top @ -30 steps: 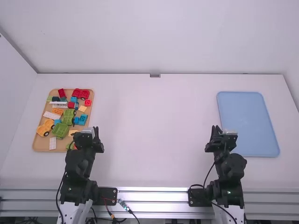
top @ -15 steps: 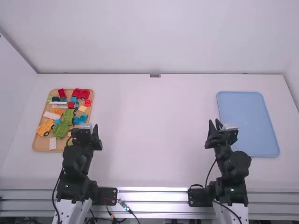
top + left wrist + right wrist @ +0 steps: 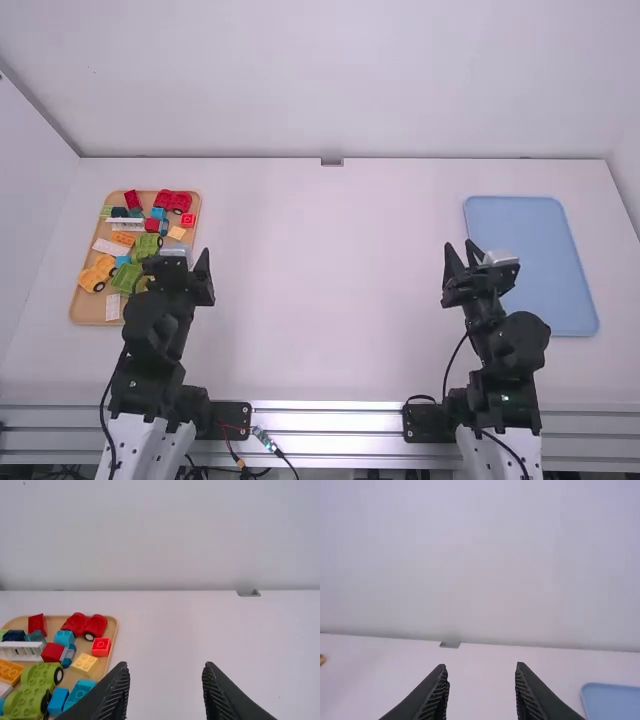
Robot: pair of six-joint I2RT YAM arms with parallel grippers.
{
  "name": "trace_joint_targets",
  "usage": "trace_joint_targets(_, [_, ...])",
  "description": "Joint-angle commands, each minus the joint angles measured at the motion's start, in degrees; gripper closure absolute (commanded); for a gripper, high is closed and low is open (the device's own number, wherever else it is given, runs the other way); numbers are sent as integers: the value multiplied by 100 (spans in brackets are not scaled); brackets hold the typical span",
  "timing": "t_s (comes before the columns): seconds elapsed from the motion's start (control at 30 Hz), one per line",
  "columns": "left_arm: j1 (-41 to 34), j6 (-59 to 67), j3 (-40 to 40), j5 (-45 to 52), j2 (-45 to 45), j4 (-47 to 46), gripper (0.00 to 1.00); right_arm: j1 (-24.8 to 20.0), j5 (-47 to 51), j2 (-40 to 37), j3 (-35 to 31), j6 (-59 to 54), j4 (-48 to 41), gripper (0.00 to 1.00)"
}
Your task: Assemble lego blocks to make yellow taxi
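The left gripper [image 3: 195,259] and right gripper [image 3: 460,247] both have their fingers apart; the yellow-orange plastic wheeled base [image 3: 101,270] lies among multicoloured plastic blocks [image 3: 188,220] on the tan, round-cornered tray [image 3: 88,313], well apart from the pale-blue tray [image 3: 535,260]

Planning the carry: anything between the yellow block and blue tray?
Possibly the right pincer, hanging left of the blue tray. The left pincer and other blocks also stand between tray and yellow block.

white lower links [image 3: 140,445] | black rounded joints [image 3: 518,352] | thin black cables [image 3: 106,408] | ribbed black fingers [image 3: 117,692]
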Motion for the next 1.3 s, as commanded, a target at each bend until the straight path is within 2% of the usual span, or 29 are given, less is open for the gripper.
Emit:
trace_joint_targets(0.0, [-24, -37, 388, -37, 235, 94, 57, 90, 175, 193, 352, 57, -107, 62])
trace_joint_targets(0.3, [-15, -39, 1280, -20, 1127, 127, 41, 664, 939, 956, 1116, 57, -870, 48])
trace_joint_targets(0.5, [9, 7, 1804, -24, 1744, -470, 30, 903, 1163, 1566, 1725, -133, -1204, 38])
trace_joint_targets(0.77, [236, 577, 2428, -17, 2572, -1292, 16, 914, 1165, 2457, 1749, -48, -1207, 22])
trace_joint_targets(1.1, [987, 881, 2712, 214, 3351, -1381, 2, 907, 1126, 3283, 1751, -72, -1200, 8])
trace_joint_targets(1.27, [1315, 1034, 2962, 541, 3679, -1399, 1, 960, 1126, 3544, 1749, -72, -1204, 3])
